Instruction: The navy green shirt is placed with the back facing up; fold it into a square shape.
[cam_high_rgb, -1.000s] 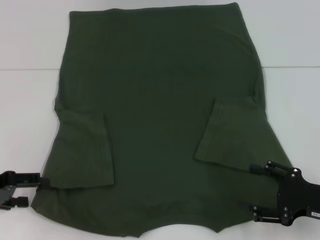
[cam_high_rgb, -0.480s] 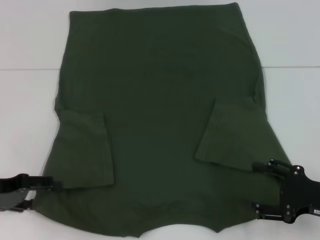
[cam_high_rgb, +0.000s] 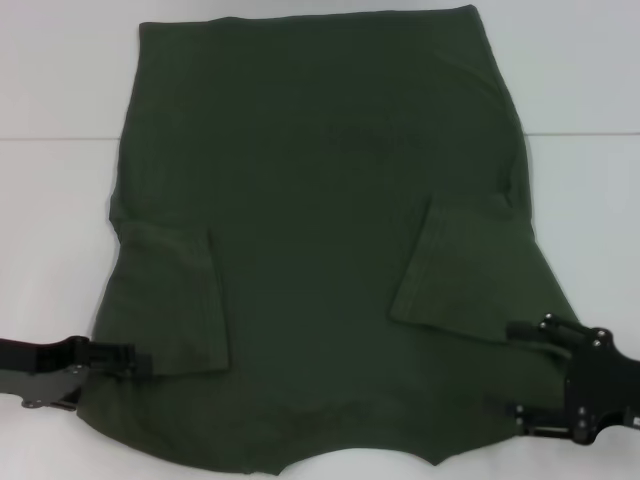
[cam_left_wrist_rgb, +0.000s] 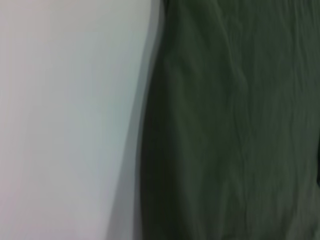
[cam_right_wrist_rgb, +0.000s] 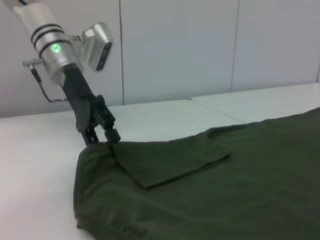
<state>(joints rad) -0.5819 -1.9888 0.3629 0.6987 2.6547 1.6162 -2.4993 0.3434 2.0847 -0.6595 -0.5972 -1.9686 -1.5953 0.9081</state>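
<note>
The navy green shirt (cam_high_rgb: 320, 250) lies flat, back up, on the white table (cam_high_rgb: 50, 200), with both short sleeves already folded in over the body, so the next fold probably starts from the near corners.

The left gripper (cam_high_rgb: 125, 358) reaches in low from the near left, its fingertips at the shirt's side edge just below the folded left sleeve (cam_high_rgb: 175, 300). The right wrist view shows its fingers (cam_right_wrist_rgb: 102, 131) down at the cloth edge, and they are parted, not closed on the fabric.

The right gripper (cam_high_rgb: 515, 370) sits at the near right corner with its two fingers spread wide apart, one over the hem of the folded right sleeve (cam_high_rgb: 465, 275) and one nearer, holding nothing.

Beyond both sets of fingers the shirt runs unbroken to its far edge, with bare table on either side and past it.
</note>
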